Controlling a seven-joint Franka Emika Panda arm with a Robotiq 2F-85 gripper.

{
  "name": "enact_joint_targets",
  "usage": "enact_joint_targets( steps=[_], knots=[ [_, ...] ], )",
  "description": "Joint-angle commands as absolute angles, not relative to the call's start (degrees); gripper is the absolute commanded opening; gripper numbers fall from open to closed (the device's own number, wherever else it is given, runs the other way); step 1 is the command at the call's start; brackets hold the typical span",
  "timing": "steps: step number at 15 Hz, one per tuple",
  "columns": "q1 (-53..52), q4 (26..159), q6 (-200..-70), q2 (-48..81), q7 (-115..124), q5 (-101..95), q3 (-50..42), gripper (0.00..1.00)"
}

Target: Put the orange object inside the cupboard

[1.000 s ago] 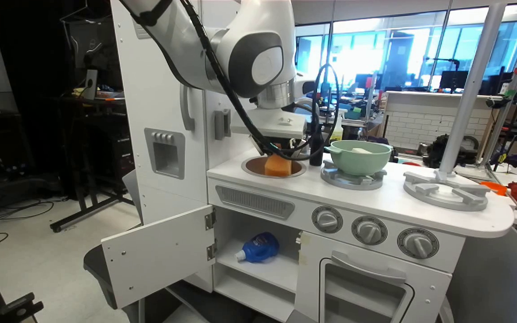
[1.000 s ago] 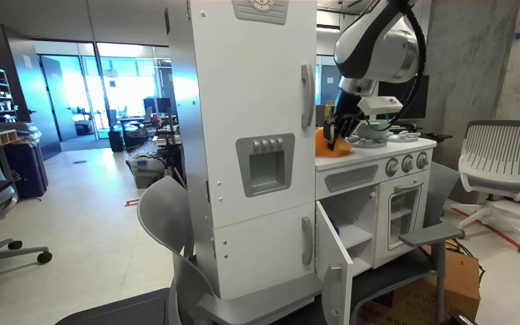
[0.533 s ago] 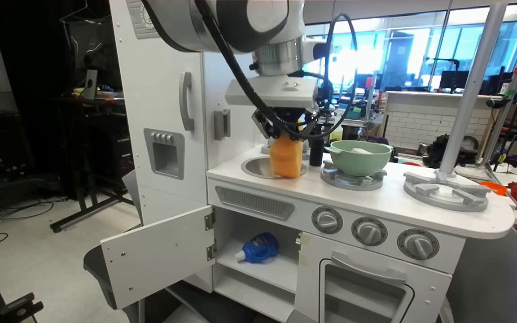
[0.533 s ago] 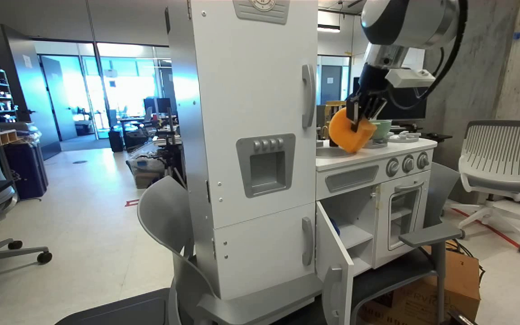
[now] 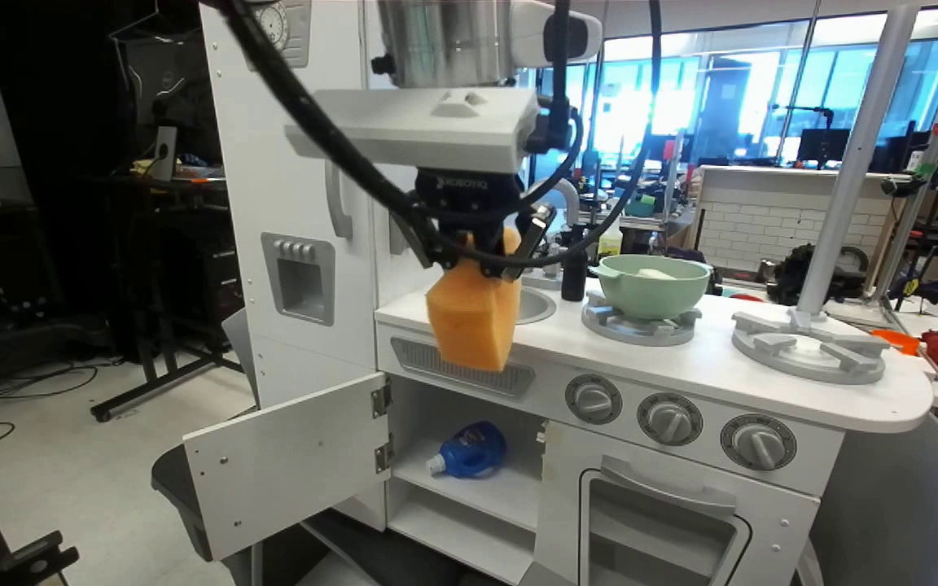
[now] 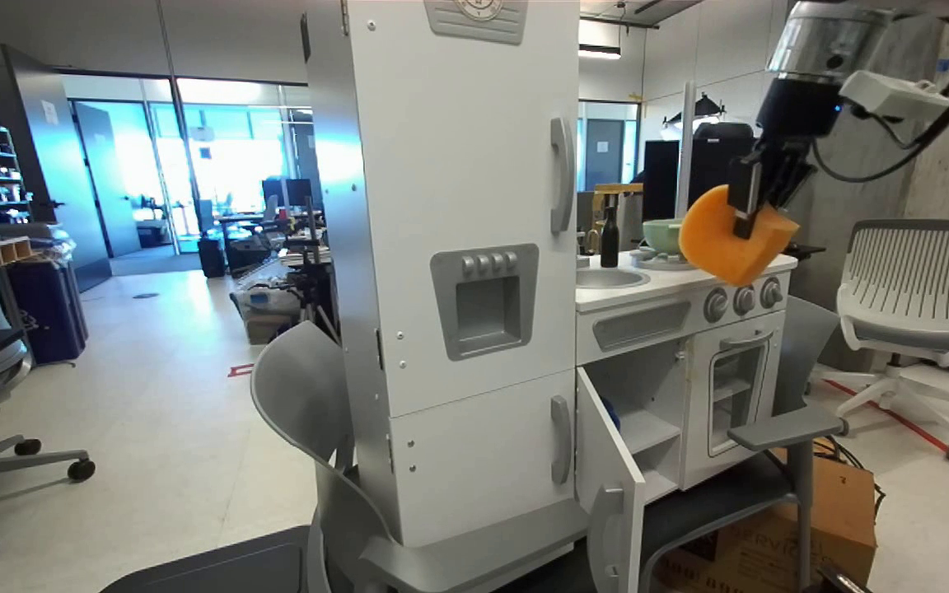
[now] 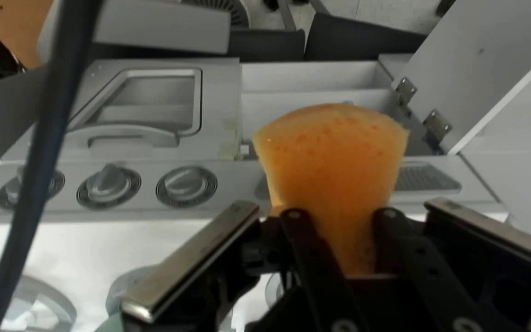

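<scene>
My gripper [image 5: 479, 264] is shut on the orange object [image 5: 471, 321], a thick, soft-looking piece whose lower part sticks out below the fingers. Seen in both exterior views, it hangs in the air in front of the countertop, clear of the sink. From the wrist view, the orange object [image 7: 334, 147] spreads out beyond the fingers and covers part of the cupboard opening. The cupboard [image 5: 510, 493] stands open below the sink, its white door [image 5: 286, 464] swung out toward the fridge side. Its inner shelf shows in an exterior view, with a second level underneath.
A blue bottle [image 5: 469, 450] lies on the cupboard's shelf. The oven door [image 5: 656, 521] adjoins the opening, and the tall white fridge [image 6: 466, 165] rises on its opposite side. Above are the sink [image 6: 610, 278], a dark bottle [image 6: 610, 239] and a green bowl [image 5: 652, 289]. Chairs [image 6: 796, 424] stand close in front.
The orange object was down in the sink at my gripper a second ago. Both have since risen and moved out past the counter's front, away from the fridge. Door and blue bottle stayed put.
</scene>
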State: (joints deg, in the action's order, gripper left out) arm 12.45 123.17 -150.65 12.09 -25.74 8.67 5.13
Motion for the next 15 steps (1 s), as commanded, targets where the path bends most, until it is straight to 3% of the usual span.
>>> enact_joint_targets(
  steps=[1, 6, 9, 12, 15],
  knots=[
    [12.41, 138.11, -155.37, 4.09, -30.82, 13.20, 3.54, 0.03],
    [14.06, 146.47, -177.33, 12.46, -37.66, 24.74, 5.93, 0.03],
    [23.70, 144.33, -190.25, 19.59, -44.78, 34.71, 18.87, 0.03],
    [33.48, 141.35, -202.16, 29.65, -41.37, 26.16, 28.21, 0.03],
    [36.55, 139.41, -210.07, 39.61, -41.73, 18.26, 29.06, 0.03]
  ],
)
